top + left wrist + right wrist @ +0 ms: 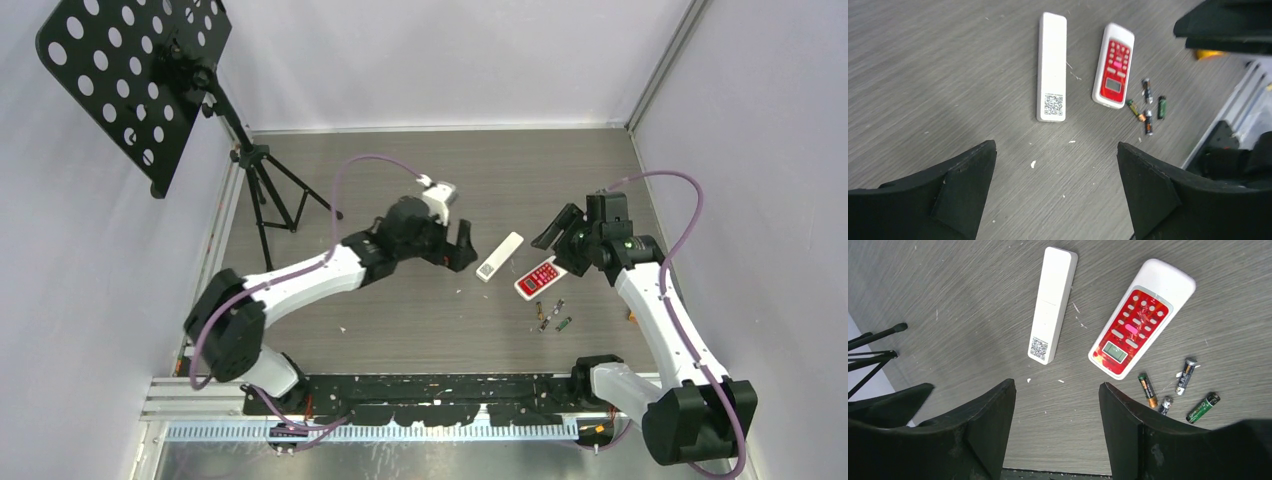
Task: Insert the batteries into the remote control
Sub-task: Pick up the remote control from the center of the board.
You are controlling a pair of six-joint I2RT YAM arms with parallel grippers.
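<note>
Right gripper point(1057, 390), one battery point(1166, 402) half-hidden behind.

Pale walls point(450, 60) enclose a grey wood-grain table point(400, 320).

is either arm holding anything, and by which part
Nothing is held. The left gripper and right gripper are open and empty; the small dark cylindrical batteries lie loose.

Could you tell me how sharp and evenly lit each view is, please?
Top view: soft even light, no harsh shadows, batteries tiny. Left wrist: white remote sharp, batteries slightly soft. Right wrist: red remote crisp, no glare; fingers nearly featureless black.
</note>
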